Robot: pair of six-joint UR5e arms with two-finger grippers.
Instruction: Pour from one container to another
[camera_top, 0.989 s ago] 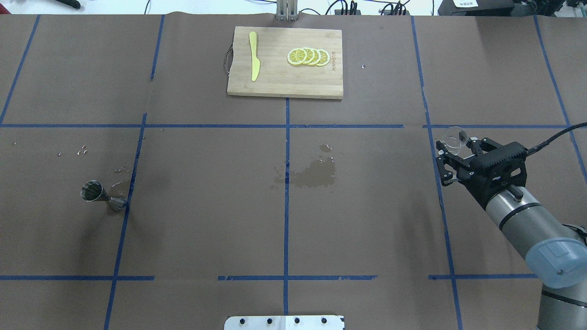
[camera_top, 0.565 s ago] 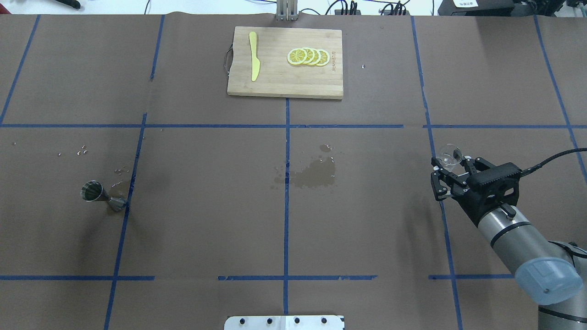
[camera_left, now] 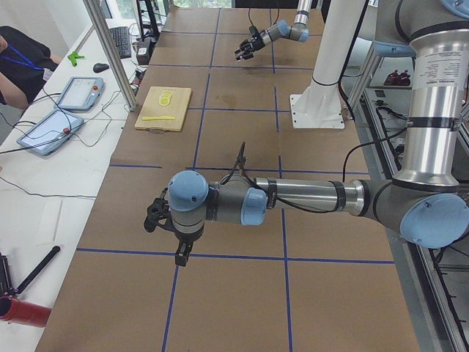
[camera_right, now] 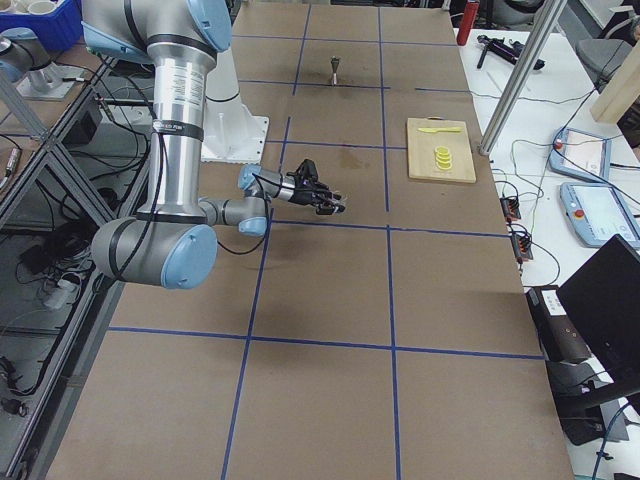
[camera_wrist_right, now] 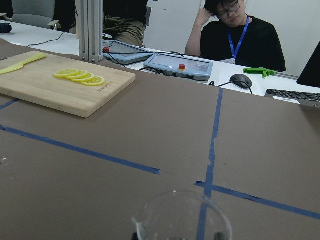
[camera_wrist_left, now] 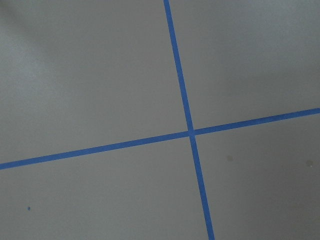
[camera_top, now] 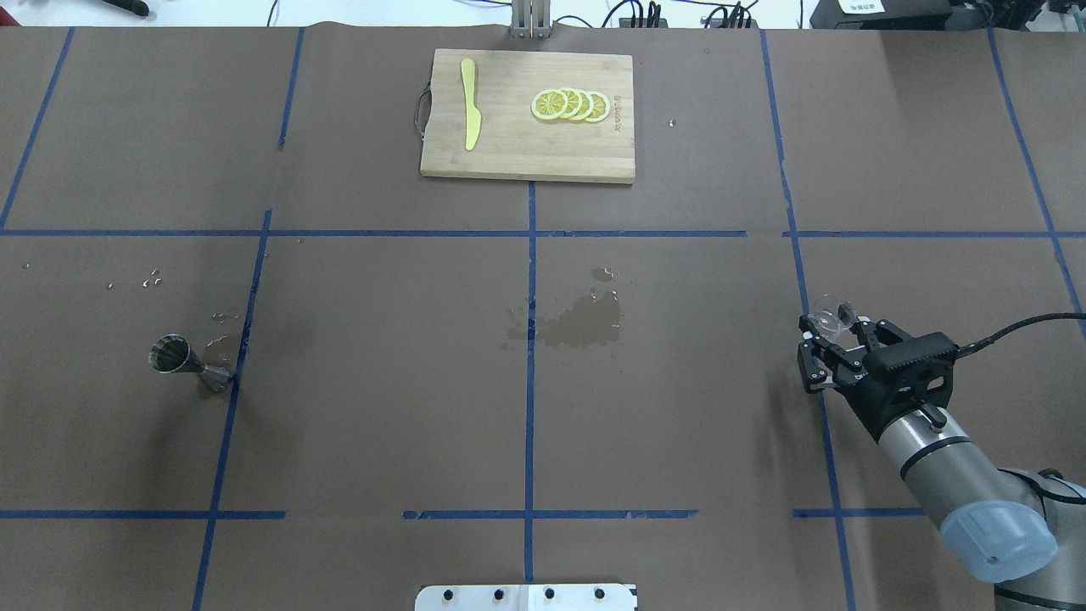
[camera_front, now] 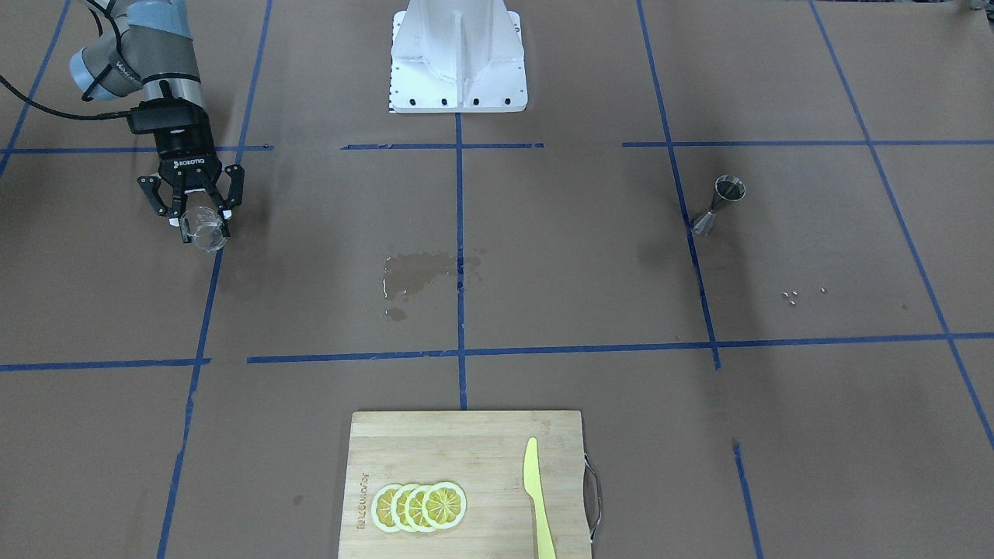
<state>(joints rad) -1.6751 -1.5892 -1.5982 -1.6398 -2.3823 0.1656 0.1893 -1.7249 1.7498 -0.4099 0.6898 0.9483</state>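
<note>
The clear glass beaker (camera_top: pixel 831 313) sits between the fingers of my right gripper (camera_top: pixel 835 333), which is shut on it at the table's right side. From the front, the beaker (camera_front: pixel 207 237) hangs below that gripper (camera_front: pixel 203 225), low over the brown paper. Its rim (camera_wrist_right: pixel 182 220) fills the bottom of the right wrist view. The steel jigger (camera_top: pixel 183 360) stands upright far off on the left, also seen as the jigger (camera_front: pixel 719 203) from the front. My left gripper (camera_left: pixel 165 229) shows only in the exterior left view, open and empty.
A wooden cutting board (camera_top: pixel 509 153) at the far middle carries lemon slices (camera_top: pixel 570 105) and a yellow knife (camera_top: pixel 469 103). A wet patch (camera_top: pixel 579 322) darkens the paper near the centre. Small droplets (camera_top: pixel 151 278) lie beyond the jigger. A person (camera_wrist_right: pixel 241 35) sits past the far edge.
My right gripper has drawn back toward the robot's side of the table, carrying the beaker with it. The jigger has not moved.
</note>
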